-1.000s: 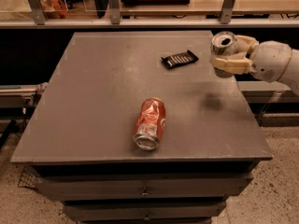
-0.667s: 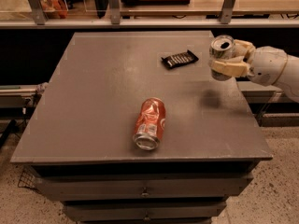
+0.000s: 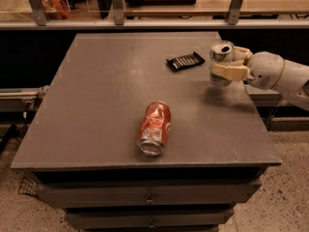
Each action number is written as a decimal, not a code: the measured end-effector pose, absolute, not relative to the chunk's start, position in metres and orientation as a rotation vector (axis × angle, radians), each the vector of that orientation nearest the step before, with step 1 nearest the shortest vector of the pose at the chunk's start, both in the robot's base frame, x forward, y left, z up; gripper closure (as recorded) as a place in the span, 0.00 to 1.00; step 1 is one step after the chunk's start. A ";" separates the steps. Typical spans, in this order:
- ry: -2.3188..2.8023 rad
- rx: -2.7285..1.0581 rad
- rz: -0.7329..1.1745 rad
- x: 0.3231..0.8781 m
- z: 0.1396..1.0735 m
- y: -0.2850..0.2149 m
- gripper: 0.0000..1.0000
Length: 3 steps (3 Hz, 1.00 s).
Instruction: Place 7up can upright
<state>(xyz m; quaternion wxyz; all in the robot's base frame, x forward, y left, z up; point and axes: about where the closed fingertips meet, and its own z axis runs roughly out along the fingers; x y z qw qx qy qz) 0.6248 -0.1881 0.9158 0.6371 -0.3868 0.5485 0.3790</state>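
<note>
We are looking at a dark grey table top (image 3: 111, 100) that sits on a cabinet of drawers, on a speckled floor, with a wooden counter and metal posts behind it. On the right, the robot's cream-coloured two-finger gripper (image 3: 227, 64) reaches in from the side. Its fingers are clamped around the silver-white aluminium 7up can (image 3: 222, 51).

The 7up can is held close to upright with its opened top facing up, over the right part of the table and near the edge. A shadow lies on the surface below it, so we judge that it hangs just above the table and is not resting on it.

A flat black snack packet (image 3: 185, 61) lies just beside the can, to its left. An orange-red dented soda can (image 3: 154, 128) lies on its side well apart, near the front.

We see three risks:
- **Early release:** letting go before the base meets the table could make the light can bounce and topple.
- **Tilt:** any lean at touchdown could tip it over.
- **Table edge:** the edge is close enough that a rolling can might fall to the floor.
</note>
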 end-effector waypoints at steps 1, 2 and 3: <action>1.295 -0.831 0.946 0.631 0.905 -0.189 0.54; 1.289 -0.786 0.987 0.631 0.896 -0.192 0.31; 1.277 -0.780 0.983 0.624 0.890 -0.197 0.07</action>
